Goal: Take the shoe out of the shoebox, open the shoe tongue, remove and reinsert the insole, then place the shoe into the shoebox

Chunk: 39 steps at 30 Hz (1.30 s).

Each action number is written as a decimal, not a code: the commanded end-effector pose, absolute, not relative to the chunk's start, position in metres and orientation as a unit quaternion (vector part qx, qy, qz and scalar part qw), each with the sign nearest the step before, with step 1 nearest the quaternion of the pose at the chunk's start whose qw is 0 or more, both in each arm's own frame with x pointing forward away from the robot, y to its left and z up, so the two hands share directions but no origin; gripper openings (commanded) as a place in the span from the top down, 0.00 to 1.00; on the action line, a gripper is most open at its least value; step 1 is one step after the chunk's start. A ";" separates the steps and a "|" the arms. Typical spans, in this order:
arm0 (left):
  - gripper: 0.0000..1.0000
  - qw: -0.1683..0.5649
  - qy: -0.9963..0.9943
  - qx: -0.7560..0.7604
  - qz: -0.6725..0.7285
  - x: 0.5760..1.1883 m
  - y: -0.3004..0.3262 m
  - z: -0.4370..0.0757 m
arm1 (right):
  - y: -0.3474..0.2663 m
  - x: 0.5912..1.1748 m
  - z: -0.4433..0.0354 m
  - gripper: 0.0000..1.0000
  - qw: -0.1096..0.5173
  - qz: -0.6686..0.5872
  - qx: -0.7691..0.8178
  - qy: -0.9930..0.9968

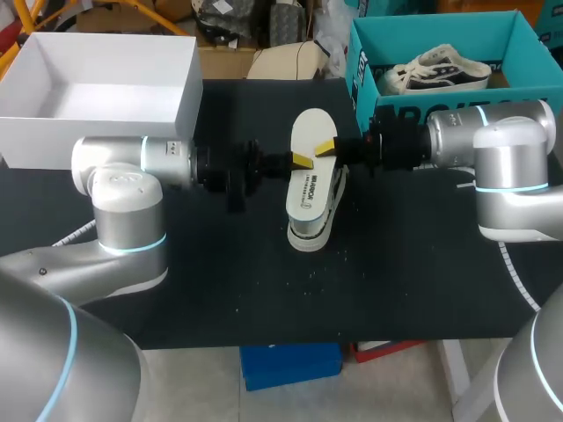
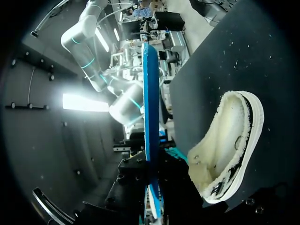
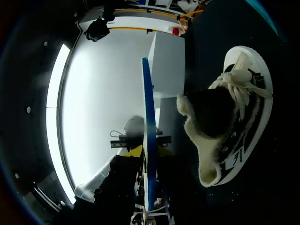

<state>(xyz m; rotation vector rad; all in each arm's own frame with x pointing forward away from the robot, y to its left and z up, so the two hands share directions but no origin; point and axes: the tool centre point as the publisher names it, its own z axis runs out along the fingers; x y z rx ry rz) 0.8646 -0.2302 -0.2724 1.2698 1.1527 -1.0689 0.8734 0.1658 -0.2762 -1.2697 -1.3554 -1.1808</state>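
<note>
A white insole is held above the black table, pinched from opposite sides by the left claw and the right claw, both closed on it. The shoe stands on its sole just beneath, outside the teal shoebox. Uneven pulling could buckle the insole or slip it free.

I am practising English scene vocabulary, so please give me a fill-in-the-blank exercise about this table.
1. The left gripper and the right gripper both hold the ____ above the shoe.
2. The teal shoebox holds a second ____.
3. The white box stands at the robot's ____ side.
Missing words: insole; shoe; left.
</note>
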 end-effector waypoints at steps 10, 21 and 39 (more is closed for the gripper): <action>1.00 0.466 0.555 0.541 -0.427 0.831 -0.213 -0.275 | 0.130 0.857 -0.275 0.00 0.343 -0.444 -0.585 -0.585; 1.00 0.344 0.625 0.601 -0.361 0.789 -0.207 -0.282 | 0.112 0.841 -0.278 0.00 0.204 -0.374 -0.629 -0.650; 1.00 0.340 0.624 0.596 -0.373 0.787 -0.206 -0.281 | 0.110 0.839 -0.274 0.00 0.156 -0.363 -0.608 -0.689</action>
